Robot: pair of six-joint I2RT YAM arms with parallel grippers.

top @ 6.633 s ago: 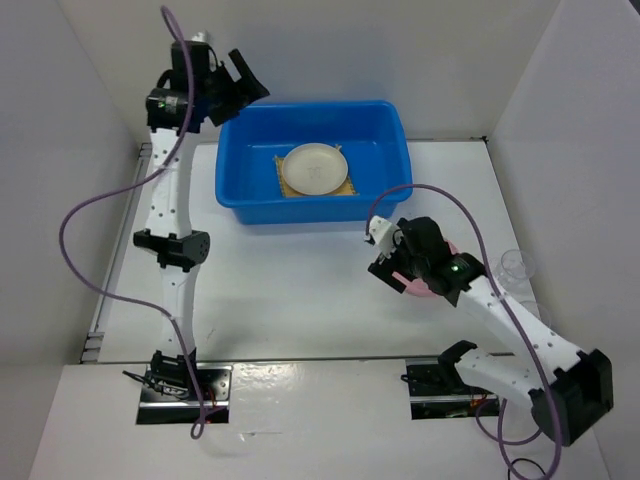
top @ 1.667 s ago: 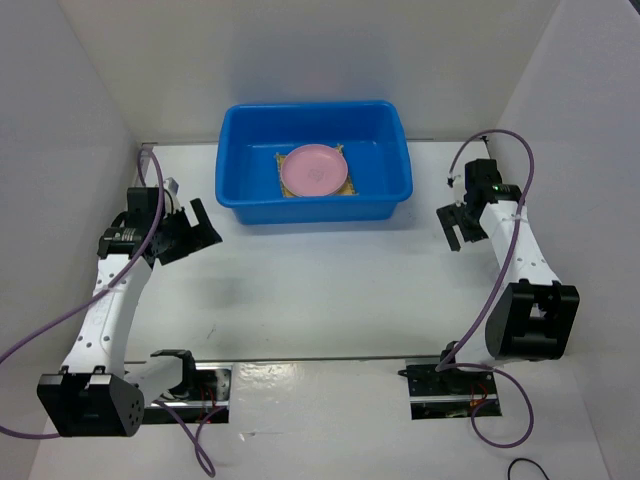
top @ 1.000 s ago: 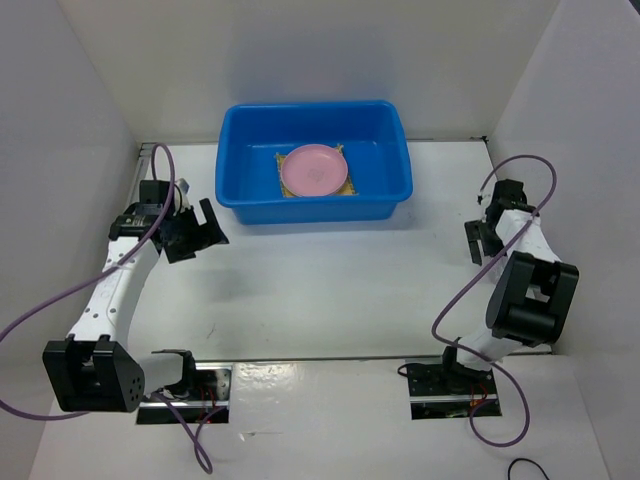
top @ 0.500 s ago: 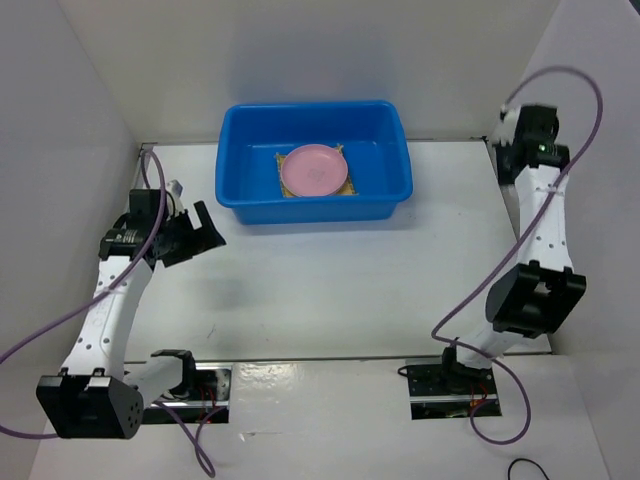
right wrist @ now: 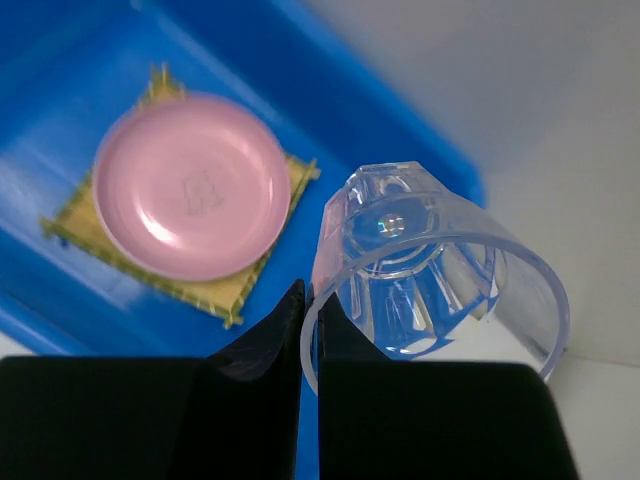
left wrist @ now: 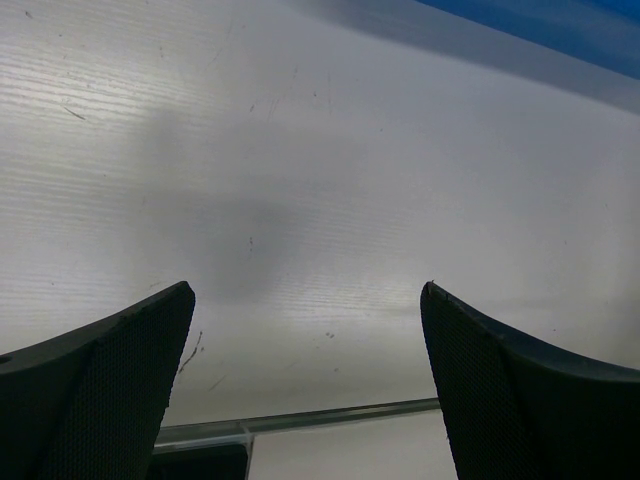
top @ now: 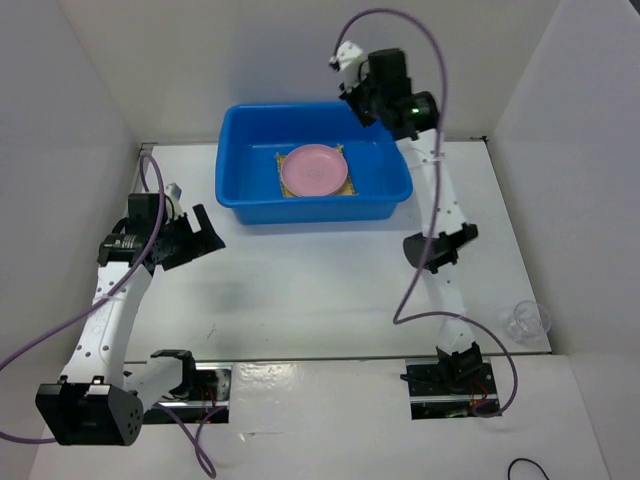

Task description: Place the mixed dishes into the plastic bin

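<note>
White table [top: 320, 285], white walls [top: 200, 50] around it, metal plates [top: 215, 395] at near edge

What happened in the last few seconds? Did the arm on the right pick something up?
Yes. The right gripper dropped the pink plate into the blue bin, over the cream one, then swung right, pinched a clear cup by its rim and carried it above the bin's far right corner. The left gripper drew back from the bin, open. Bin and mat stayed put. A second cup stands near right.

Pink round plate [right wrist: 192, 197] covers most of the square tan woven bamboo mat [right wrist: 228, 300], only edges peeking out.
</note>
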